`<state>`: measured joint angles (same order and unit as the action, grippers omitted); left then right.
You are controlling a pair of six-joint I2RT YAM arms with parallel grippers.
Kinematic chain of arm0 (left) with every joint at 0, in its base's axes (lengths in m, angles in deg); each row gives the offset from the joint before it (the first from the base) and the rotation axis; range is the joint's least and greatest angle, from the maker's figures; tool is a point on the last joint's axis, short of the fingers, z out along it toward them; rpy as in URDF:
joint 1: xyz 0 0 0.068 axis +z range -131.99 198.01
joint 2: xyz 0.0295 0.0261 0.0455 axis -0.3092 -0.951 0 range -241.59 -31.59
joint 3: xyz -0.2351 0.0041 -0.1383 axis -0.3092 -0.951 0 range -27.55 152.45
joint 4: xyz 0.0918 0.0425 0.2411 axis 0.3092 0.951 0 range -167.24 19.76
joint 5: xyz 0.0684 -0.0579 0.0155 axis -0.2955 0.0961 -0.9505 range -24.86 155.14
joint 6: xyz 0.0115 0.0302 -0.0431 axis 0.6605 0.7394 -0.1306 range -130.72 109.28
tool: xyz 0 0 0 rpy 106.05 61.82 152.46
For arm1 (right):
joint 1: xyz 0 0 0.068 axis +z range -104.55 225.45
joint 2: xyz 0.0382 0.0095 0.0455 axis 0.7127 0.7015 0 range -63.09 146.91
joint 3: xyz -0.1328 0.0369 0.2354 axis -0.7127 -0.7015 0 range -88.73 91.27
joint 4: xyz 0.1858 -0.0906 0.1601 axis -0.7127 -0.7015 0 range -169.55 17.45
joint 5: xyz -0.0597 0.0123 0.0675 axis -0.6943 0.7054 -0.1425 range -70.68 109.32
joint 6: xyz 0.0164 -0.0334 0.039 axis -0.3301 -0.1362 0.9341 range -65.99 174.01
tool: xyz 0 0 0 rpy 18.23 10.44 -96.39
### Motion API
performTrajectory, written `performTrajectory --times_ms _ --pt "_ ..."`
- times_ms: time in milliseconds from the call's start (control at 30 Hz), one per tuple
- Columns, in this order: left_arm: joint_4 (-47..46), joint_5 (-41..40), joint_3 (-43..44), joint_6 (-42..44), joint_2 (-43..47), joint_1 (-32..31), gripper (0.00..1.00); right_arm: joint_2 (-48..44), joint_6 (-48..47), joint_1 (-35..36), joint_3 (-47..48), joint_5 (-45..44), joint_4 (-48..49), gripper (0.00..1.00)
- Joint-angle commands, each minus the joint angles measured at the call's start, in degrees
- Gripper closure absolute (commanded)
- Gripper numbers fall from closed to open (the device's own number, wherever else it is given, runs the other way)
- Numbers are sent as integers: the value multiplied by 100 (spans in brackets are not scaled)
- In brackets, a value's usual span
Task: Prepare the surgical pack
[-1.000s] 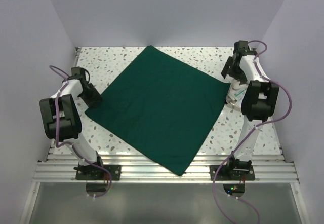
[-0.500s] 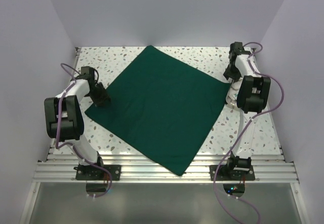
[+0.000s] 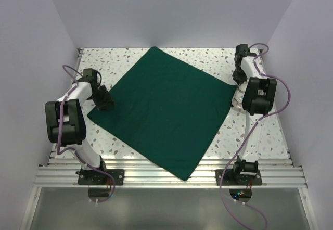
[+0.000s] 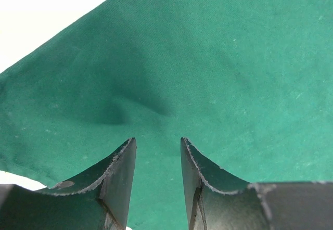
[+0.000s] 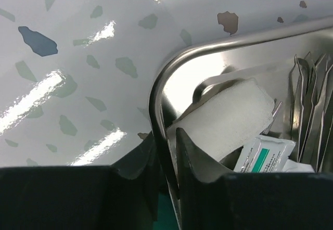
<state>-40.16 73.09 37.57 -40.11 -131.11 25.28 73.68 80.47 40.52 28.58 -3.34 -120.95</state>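
L end effector [image 4: 156, 142] part-spread on surgical pack [image 3: 161, 110] L corner, pack flat on counter [image 3: 119, 58], R end effector [image 5: 165, 136] pinching steel tray [image 5: 223, 43] rim, instruments [image 5: 307, 100] inside

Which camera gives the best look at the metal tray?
The right wrist view: a rounded corner of the metal tray fills it, with a white pad, packets and instruments inside, and the right gripper closed on its rim. The top view hides nearly all of it behind the right arm; the left wrist view shows only green cloth.
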Motion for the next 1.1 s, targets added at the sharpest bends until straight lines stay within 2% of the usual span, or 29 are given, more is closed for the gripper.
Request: performTrajectory --times_ms 0,333,633,933,1067 --pt "97 5 115 161 179 -59 56 34 -97 1 239 -266 103 82" --pt "98 31 -61 179 302 -103 56 104 -352 9 626 -651 -415 100" --pt "80 84 -79 170 346 -182 56 -651 -914 1 -331 -653 -179 100" --pt "19 198 -96 232 232 -217 56 -1319 -1055 1 -1070 -530 -231 100" --pt "10 207 -96 258 205 -217 56 -1469 -1099 9 -1027 -494 -363 100"
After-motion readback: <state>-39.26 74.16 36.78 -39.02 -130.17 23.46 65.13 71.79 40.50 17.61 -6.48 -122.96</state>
